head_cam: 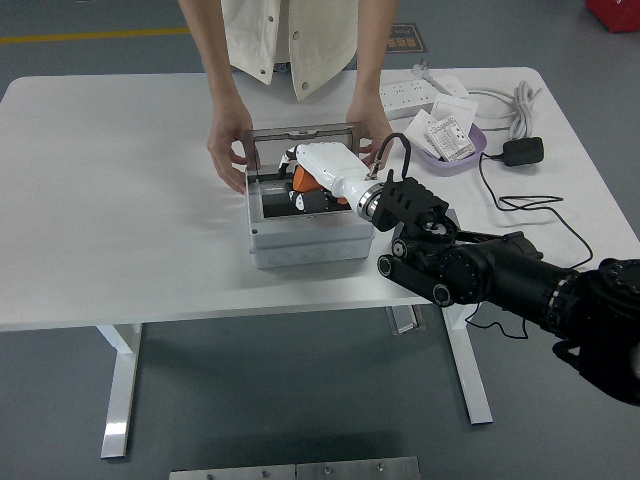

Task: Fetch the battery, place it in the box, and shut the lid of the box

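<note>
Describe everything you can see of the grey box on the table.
The grey box is a squarish, plastic-looking case standing upright near the middle of the white table. Its framed lid stands open at the back, steadied by a person's hands. Orange and black parts show inside. The robot's right hand reaches over its right rim, its white body above the opening.

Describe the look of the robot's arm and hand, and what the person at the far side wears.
The right arm is black with bulky rounded joint housings; its right hand is white, joined by a silver wrist ring, with a black cable looping above. The person wears a cream button-front vest, arms bare.
</note>
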